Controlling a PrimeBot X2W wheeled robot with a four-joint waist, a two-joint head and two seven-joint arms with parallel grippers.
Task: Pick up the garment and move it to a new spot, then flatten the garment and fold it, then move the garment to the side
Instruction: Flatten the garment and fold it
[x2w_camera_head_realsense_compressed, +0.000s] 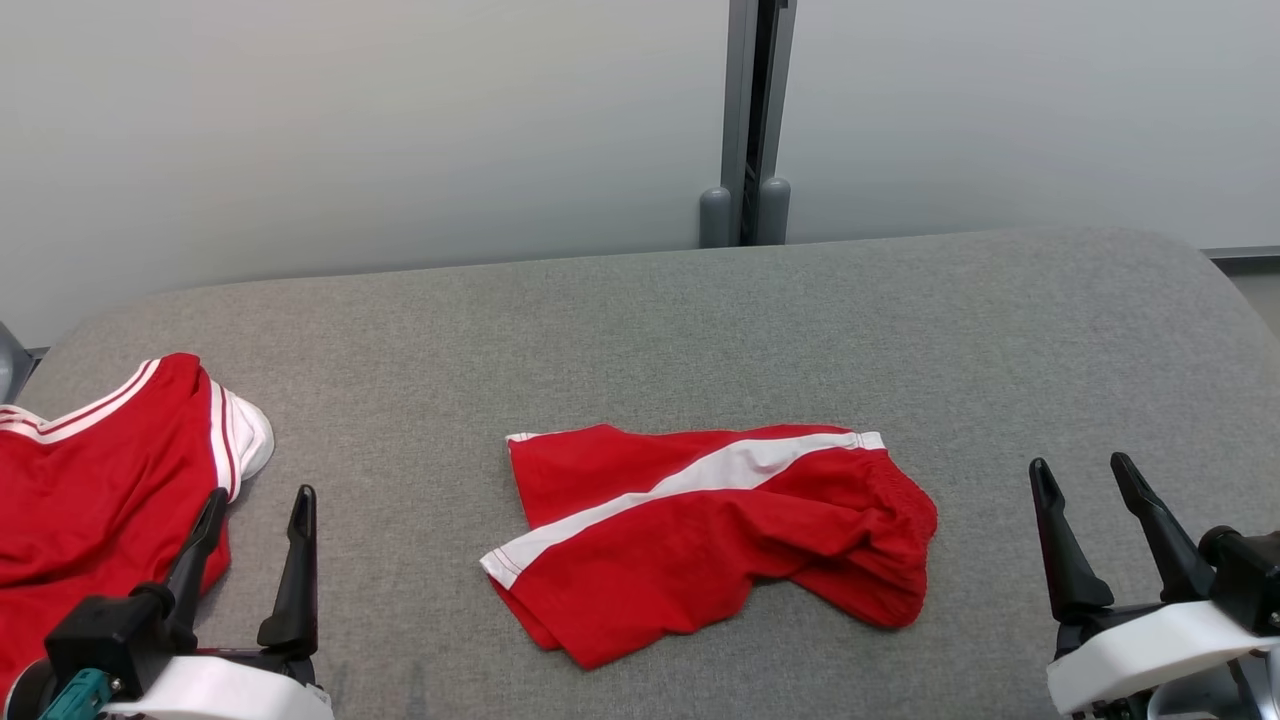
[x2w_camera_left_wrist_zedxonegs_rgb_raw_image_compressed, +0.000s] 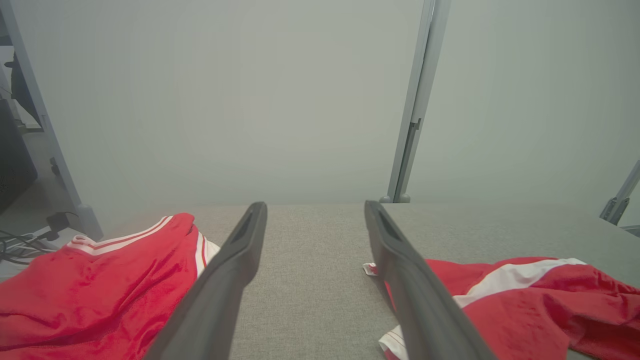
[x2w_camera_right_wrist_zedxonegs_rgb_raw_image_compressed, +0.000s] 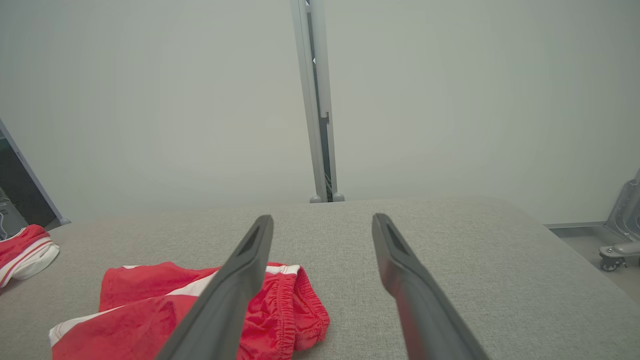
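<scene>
1. You have the red shorts (x2w_camera_head_realsense_compressed: 700, 540) lying crumpled near the middle of the grey surface (x2w_camera_head_realsense_compressed: 640, 330), between the two grippers and touching neither.
2. A white stripe runs diagonally across the shorts. The gathered waistband bunches at the end toward the robot's right, and a white-edged hem points toward the front left.
3. Your left gripper (x2w_camera_head_realsense_compressed: 262, 495) sits at the lower left of the head view, with its fingers spread wide and nothing between them.
4. A red jersey (x2w_camera_head_realsense_compressed: 90, 480) with white trim lies at the left edge of the surface. The left gripper's outer finger overlaps the jersey's edge in the head view, but they do not touch.
5. In the left wrist view, the left gripper (x2w_camera_left_wrist_zedxonegs_rgb_raw_image_compressed: 315, 205) frames bare surface. The jersey (x2w_camera_left_wrist_zedxonegs_rgb_raw_image_compressed: 90, 285) is off to one side, and the shorts (x2w_camera_left_wrist_zedxonegs_rgb_raw_image_compressed: 525, 300) are on the other side, partly behind a finger.
6. Your right gripper (x2w_camera_head_realsense_compressed: 1080, 463) is at the lower right of the head view, also wide apart and empty, well clear of the shorts.
7. In the right wrist view, the right gripper (x2w_camera_right_wrist_zedxonegs_rgb_raw_image_compressed: 323, 217) frames bare surface. The shorts (x2w_camera_right_wrist_zedxonegs_rgb_raw_image_compressed: 150, 310) lie at the lower left, partly hidden by one finger.
8. A pale wall with a grey post (x2w_camera_head_realsense_compressed: 745, 120) stands behind the surface.
</scene>
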